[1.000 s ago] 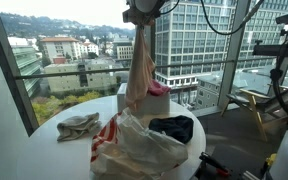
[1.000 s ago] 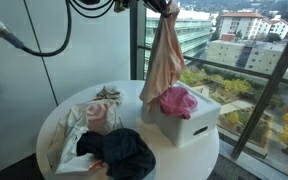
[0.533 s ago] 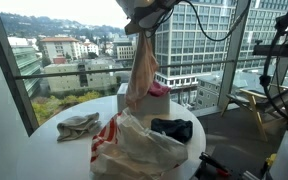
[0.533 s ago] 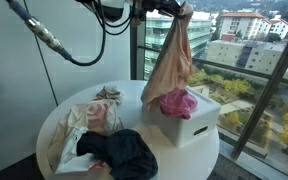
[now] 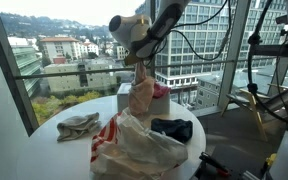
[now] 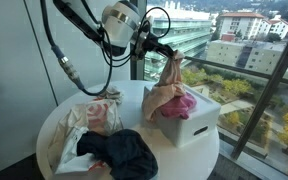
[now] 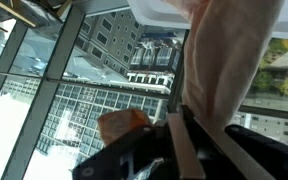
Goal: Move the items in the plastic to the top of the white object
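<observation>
Fingers [image 6: 164, 52]: pinched shut on the top edge of the beige garment [image 6: 164, 92], directly above the white box [image 6: 189, 128].
Beige garment: hangs from that pinch, and we see its lower folds resting on the box top against the pink cloth [image 6: 181, 103].
Change: a second ago it dangled full length, high over the box; the arm has since come down and the fabric is bunching on the box.
Meaning: we judge this item nearly placed, with only the release left.
Plastic bag [image 5: 144, 150]: on the desk [image 5: 54, 138] beside the box, with clothing still in it.
Dark garment [image 6: 119, 152]: by the bag, apart from the box, untouched.
</observation>
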